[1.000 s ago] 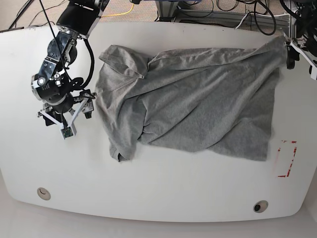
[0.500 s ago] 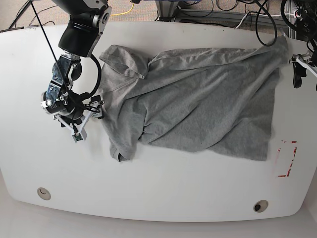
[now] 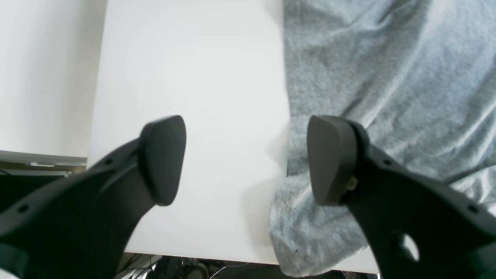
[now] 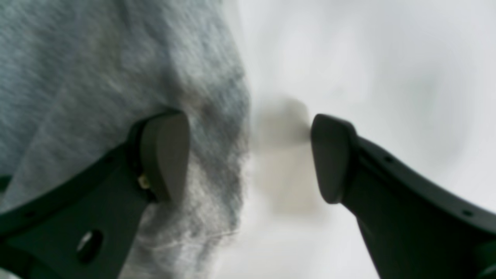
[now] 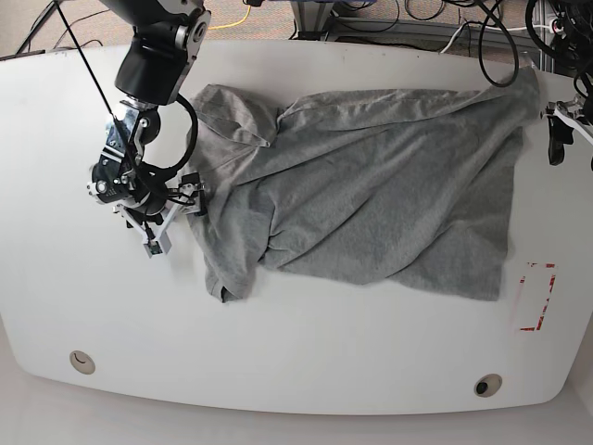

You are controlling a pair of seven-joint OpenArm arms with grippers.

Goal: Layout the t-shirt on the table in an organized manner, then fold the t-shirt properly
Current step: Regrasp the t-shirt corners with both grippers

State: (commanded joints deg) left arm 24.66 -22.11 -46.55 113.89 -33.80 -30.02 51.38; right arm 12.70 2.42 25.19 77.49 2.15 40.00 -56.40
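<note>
The grey t-shirt [image 5: 371, 195] lies wrinkled and partly bunched across the middle of the white table [image 5: 296, 371]. My right gripper [image 5: 176, 222] is at the shirt's left edge and stands open. In the blurred right wrist view its [image 4: 248, 159] left finger is over the cloth [image 4: 97, 77] and its right finger is over bare table [image 4: 368, 58]. My left gripper [image 5: 567, 125] hangs open by the shirt's far right corner. In the left wrist view it [image 3: 248, 161] straddles the shirt's edge [image 3: 387, 77], with one finger over cloth and the other over bare table [image 3: 193, 77].
A red-taped rectangle [image 5: 536, 297] marks the table at the right. Two round grommet holes [image 5: 82, 361] [image 5: 487, 385] sit near the front edge. Cables [image 5: 417, 19] lie behind the table's far edge. The table edge [image 3: 193, 257] runs just below my left gripper.
My right gripper has moved right and reached the shirt's left edge. My left gripper dropped a little beside the far right corner, then held still. The shirt has not visibly shifted.
</note>
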